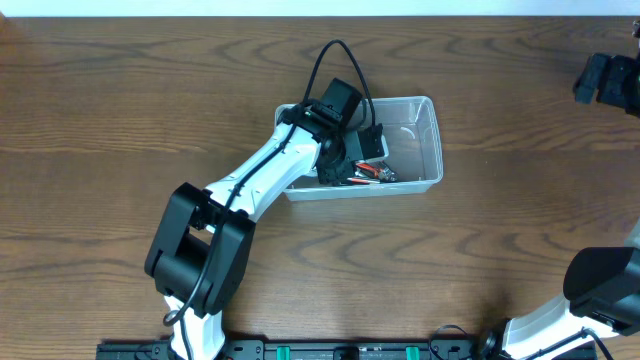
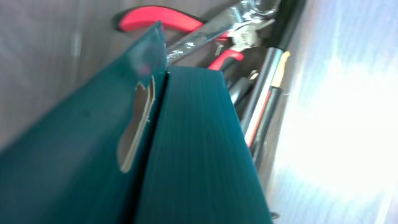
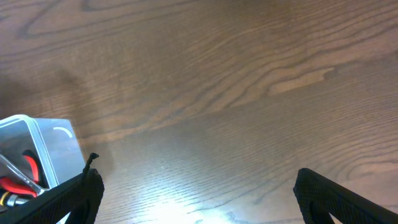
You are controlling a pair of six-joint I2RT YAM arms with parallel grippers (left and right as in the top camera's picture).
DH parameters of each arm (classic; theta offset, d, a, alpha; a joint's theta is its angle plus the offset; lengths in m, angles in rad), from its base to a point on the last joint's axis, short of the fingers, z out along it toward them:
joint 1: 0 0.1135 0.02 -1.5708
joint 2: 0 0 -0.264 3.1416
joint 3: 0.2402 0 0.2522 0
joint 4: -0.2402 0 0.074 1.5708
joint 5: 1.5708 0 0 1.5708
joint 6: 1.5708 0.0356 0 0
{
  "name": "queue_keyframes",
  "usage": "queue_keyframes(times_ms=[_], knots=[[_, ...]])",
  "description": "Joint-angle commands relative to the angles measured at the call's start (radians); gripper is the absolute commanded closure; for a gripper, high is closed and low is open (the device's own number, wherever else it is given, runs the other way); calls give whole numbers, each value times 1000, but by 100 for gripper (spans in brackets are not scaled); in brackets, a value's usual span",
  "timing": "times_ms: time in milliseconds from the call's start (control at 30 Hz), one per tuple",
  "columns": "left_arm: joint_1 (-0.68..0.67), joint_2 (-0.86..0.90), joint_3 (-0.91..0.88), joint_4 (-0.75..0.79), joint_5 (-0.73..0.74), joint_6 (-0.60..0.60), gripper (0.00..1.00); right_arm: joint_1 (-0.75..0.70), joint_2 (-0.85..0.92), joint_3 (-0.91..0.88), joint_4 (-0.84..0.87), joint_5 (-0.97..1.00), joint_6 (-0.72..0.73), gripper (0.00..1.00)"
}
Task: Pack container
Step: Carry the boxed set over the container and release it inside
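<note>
Your left arm (image 1: 265,170) hides the container's (image 1: 436,140) left end; beside it, the red-handled pliers (image 1: 368,174) show only partly.

Pliers (image 1: 370,173) lie in the container (image 1: 437,140); the left hand (image 1: 345,165) sits beside them inside.

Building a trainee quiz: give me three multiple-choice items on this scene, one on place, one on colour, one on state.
1. The left pincer is: A on bare table; B inside the container; C out of view.
2. The pliers' handles are: A red; B yellow; C black.
3. The right pincer is: A shut; B open; C gripping pliers.
Key: 1 B, the overhead view shows it down in the container; 2 A, red in the left wrist view; 3 B, its fingers stand wide apart.
</note>
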Motion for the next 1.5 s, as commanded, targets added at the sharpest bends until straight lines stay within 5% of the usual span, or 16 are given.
queue_keyframes(times_ms=[0, 133, 233, 300, 1167, 1467], knots=[[-1, -6, 10, -4, 37, 13, 94, 9, -2, -4, -2, 3, -2, 1], [0, -7, 10, -2, 20, 13, 84, 9, -2, -4, -2, 3, -2, 1], [0, -9, 10, 0, -21, 12, 38, 9, -2, -4, -3, 3, -2, 1], [0, -13, 10, 0, -45, -4, 33, 9, -2, -4, -5, 3, -2, 1], [0, -169, 10, 209, -462, -129, 25, 9, -2, -4, -20, 3, -2, 1], [47, -273, 10, 116, -496, -437, 2, 38, -1, -4, -17, -49, -50, 1]])
